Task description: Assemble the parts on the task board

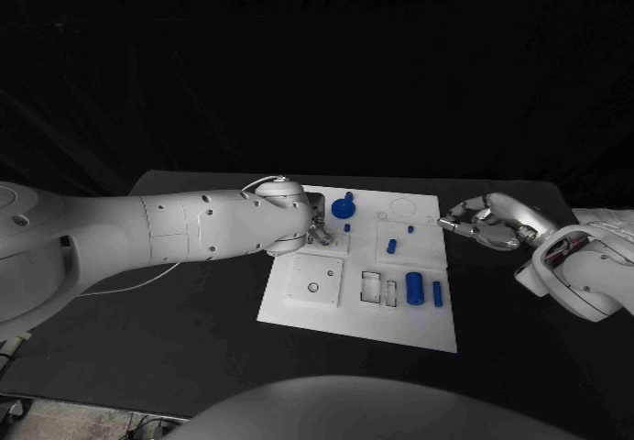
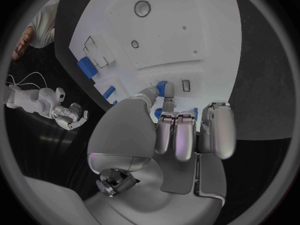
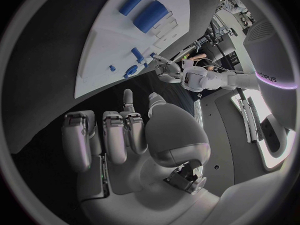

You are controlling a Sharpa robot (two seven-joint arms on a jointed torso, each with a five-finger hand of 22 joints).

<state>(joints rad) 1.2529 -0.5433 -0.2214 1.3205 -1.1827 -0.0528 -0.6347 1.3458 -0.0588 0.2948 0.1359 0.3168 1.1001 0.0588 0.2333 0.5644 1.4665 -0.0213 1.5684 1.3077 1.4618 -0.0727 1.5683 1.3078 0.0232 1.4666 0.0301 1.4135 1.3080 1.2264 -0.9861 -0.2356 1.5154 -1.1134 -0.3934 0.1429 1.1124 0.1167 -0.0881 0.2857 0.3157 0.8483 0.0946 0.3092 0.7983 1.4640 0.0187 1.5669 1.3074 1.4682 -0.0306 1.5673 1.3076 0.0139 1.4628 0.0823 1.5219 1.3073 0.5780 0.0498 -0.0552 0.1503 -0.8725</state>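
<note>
The white task board [image 1: 355, 307] lies mid-table. My left hand [image 1: 317, 231] is over its far left corner; in the left wrist view this hand [image 2: 181, 130] pinches a small blue part [image 2: 165, 88] between thumb and a finger, just above the board [image 2: 187, 40]. A blue knob [image 1: 344, 207], small pegs [image 1: 391, 246] and a thick blue cylinder [image 1: 415, 288] with a thin one [image 1: 437, 293] beside it lie on the board. My right hand [image 1: 478, 222] hovers off the board's far right corner, its fingers [image 3: 112, 135] curled in on nothing.
A white cable [image 1: 132, 280] trails over the black table under my left arm. The board carries raised plates with a round hole [image 1: 313, 287] and rectangular slots [image 1: 371, 286]. Bare black table [image 1: 515, 339] surrounds the board.
</note>
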